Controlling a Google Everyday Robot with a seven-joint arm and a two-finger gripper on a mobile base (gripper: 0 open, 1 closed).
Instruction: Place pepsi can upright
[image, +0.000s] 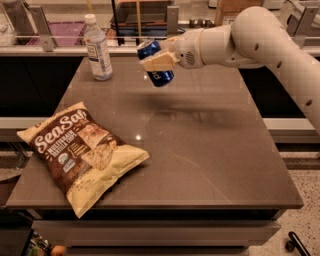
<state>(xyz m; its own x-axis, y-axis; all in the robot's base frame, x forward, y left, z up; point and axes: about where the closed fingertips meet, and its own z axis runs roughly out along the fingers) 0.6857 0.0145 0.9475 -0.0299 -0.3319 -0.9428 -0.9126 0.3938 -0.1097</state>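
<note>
Camera view shows the gripper (153, 62) above the far half of the table (210, 150), with its jaws clamped across the mid-body of the pepsi can (161, 77). The can hangs clear of the surface and is tilted, one end pointing up and left, the other down and right. Which end is the top cannot be told.

Handling, as judged:
- **Wall:** thin metal, stiff under light load, and likely to dent if squeezed hard.
- **Surface:** smooth and slippery, so the can may rotate in the grip.
- **Weight:** cannot be told.
- **Hold:** across the cylindrical wall at mid-height, leaving the flat base free to seat.

Bring the can axis vertical before lowering. The water bottle (97, 47) stands near, at the far left. The SeaSalt chip bag (82, 152) lies well apart, at the front left.
</note>
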